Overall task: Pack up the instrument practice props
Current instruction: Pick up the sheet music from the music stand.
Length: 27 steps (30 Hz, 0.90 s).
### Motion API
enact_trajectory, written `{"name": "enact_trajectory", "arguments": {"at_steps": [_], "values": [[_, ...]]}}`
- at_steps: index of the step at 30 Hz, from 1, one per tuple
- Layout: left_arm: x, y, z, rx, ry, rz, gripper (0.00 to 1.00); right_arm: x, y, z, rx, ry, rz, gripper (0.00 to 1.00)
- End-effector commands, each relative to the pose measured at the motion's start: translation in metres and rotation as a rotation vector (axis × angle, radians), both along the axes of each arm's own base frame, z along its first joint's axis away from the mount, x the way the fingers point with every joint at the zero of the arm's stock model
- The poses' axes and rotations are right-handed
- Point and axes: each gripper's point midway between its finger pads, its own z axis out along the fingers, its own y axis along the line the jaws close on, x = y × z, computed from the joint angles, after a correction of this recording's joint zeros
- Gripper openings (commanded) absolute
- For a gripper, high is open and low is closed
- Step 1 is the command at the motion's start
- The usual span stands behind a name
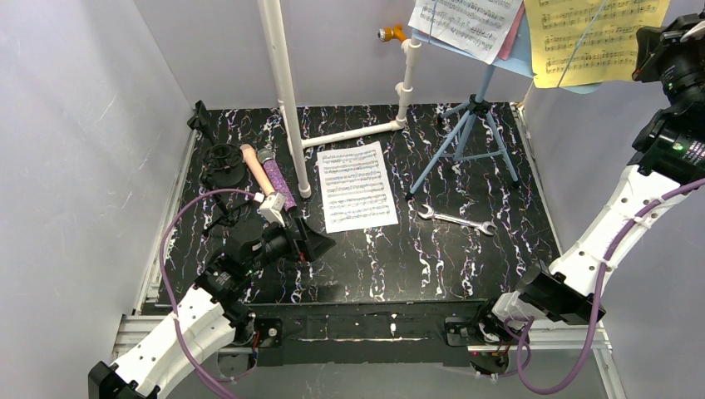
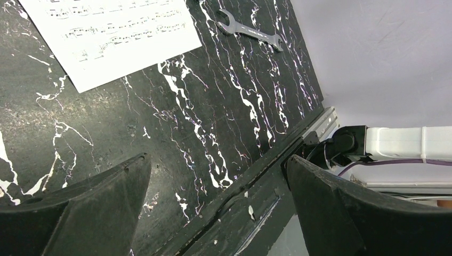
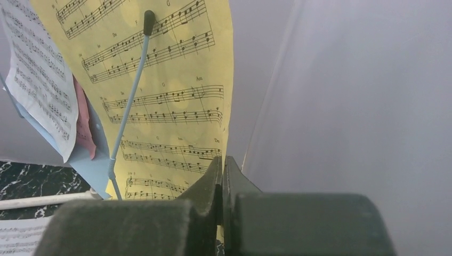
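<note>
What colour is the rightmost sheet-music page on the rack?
That page is yellow; the right wrist view shows it best.

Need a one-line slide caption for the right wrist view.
Yellow music sheet on the light-blue stand, its right edge pinched between the right fingers.

On the worktop [image 1: 399,258], a loose music page [image 1: 357,184] lies at centre frame, a wrench [image 1: 456,219] just right of it. One microphone [image 1: 256,170] and a second microphone [image 1: 278,184] lie side by side at left. The music rack [image 1: 474,108] stands upper right, holding pages [image 1: 582,41]. Pipes [image 1: 283,83] rise behind.
</note>
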Motion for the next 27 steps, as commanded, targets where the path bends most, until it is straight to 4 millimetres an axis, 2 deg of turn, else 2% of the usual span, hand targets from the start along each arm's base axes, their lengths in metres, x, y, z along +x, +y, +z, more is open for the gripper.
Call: {"name": "enact_trajectory", "arguments": {"at_steps": [1, 4, 9, 15, 18, 22, 25, 27], "values": [[0.002, 0.001, 0.021, -0.015, -0.047, 0.004, 0.98, -0.021, 0.009, 0.037, -0.066, -0.110, -0.038, 0.01], [0.002, 0.002, 0.022, -0.017, -0.047, 0.006, 0.98, -0.036, 0.003, 0.055, -0.073, -0.173, -0.127, 0.01], [0.001, 0.002, 0.023, -0.020, -0.048, 0.007, 0.98, -0.081, -0.013, 0.097, -0.126, -0.332, -0.360, 0.01], [0.002, -0.001, 0.024, -0.029, -0.047, 0.000, 0.98, -0.154, 0.005, 0.146, -0.190, -0.583, -0.513, 0.01], [0.002, -0.003, 0.024, -0.036, -0.043, -0.007, 0.98, -0.181, 0.025, 0.161, -0.202, -0.663, -0.500, 0.01], [0.000, -0.005, 0.025, -0.047, -0.051, -0.025, 0.98, -0.206, 0.069, 0.170, -0.219, -0.706, -0.366, 0.01], [-0.001, -0.009, 0.033, -0.081, -0.084, -0.051, 0.98, -0.211, 0.113, 0.162, -0.211, -0.667, -0.168, 0.01], [-0.002, -0.011, 0.034, -0.080, -0.091, -0.066, 0.98, -0.208, 0.143, 0.146, -0.197, -0.594, 0.002, 0.01]]}}
